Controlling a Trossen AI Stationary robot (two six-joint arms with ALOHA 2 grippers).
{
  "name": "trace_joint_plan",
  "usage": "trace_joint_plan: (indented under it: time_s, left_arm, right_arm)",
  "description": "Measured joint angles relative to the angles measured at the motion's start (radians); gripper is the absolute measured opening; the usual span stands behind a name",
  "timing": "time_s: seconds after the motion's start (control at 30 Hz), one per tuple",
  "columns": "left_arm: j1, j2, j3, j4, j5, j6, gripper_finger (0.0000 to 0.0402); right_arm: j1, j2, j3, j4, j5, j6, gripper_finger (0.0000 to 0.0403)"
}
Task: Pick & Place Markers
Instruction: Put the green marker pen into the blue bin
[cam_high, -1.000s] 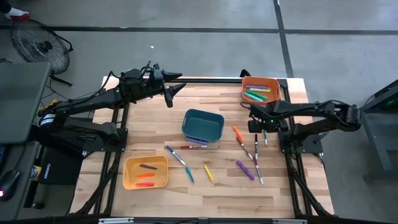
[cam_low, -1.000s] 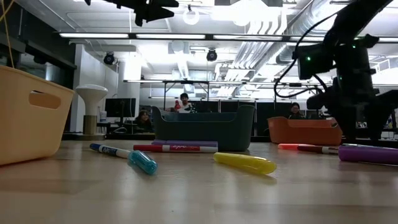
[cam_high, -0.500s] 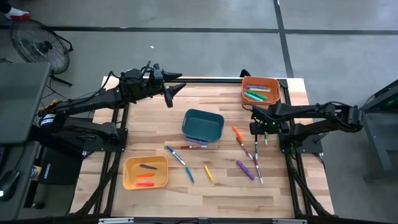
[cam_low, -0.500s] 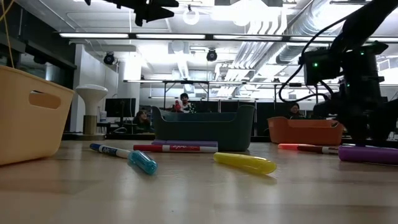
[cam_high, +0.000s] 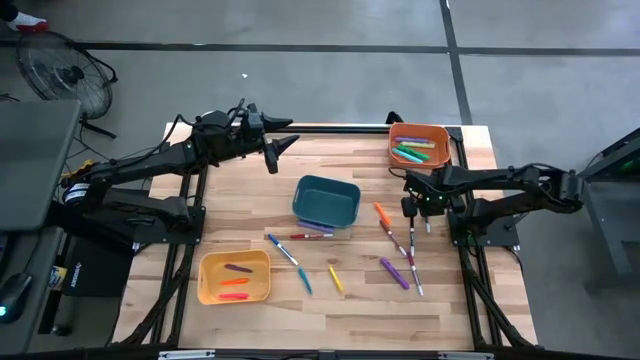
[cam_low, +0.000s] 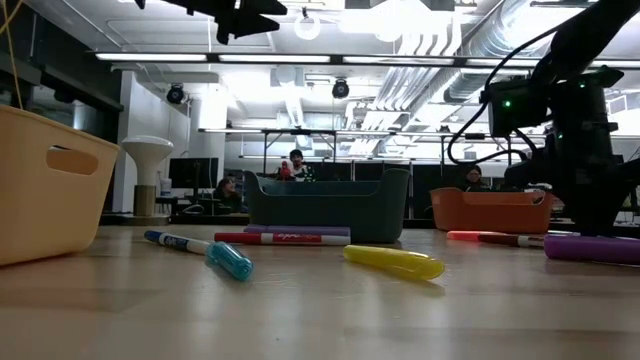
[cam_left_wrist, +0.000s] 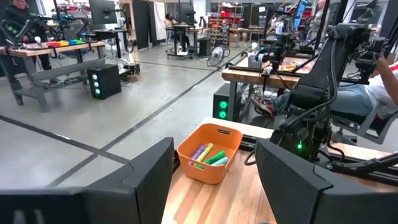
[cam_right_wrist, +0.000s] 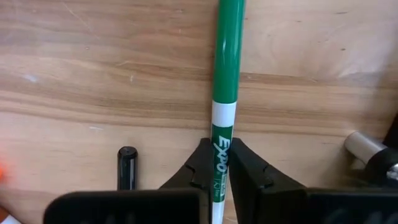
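The right gripper (cam_right_wrist: 222, 163) pinches a green marker (cam_right_wrist: 225, 81) lying on the table (cam_high: 250, 210), near the orange bin (cam_high: 419, 145) that holds what look like 3 or 4 markers. Other markers (cam_high: 398, 250) lie scattered beside the teal bin (cam_high: 326, 201). The left gripper (cam_high: 280, 147) hangs spread wide above the far edge.

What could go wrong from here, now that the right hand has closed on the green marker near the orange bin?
The right hand pinches the green marker near its white end, with most of its length beyond the fingertips, so it may pivot or slip when lifted. A black-capped marker lies right beside the fingers and could be nudged. The orange bin already holds markers, so a tilted drop might catch its rim.
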Motion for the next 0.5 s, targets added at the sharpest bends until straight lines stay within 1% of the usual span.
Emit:
trace_joint_plan:
  time_s: [0.23,0.5]
  left_arm:
    - [0.000,0.000,0.000,0.000,0.000,0.002,0.0223]
    - [0.000,-0.014,0.000,0.002,-0.011,0.007,0.0223]
  right_arm:
    - [0.000,-0.002,0.007,-0.003,-0.004,-0.023,0.0019]
    - [0.004,-0.003,0.100,-0.052,0.009,-0.073,0.0017]
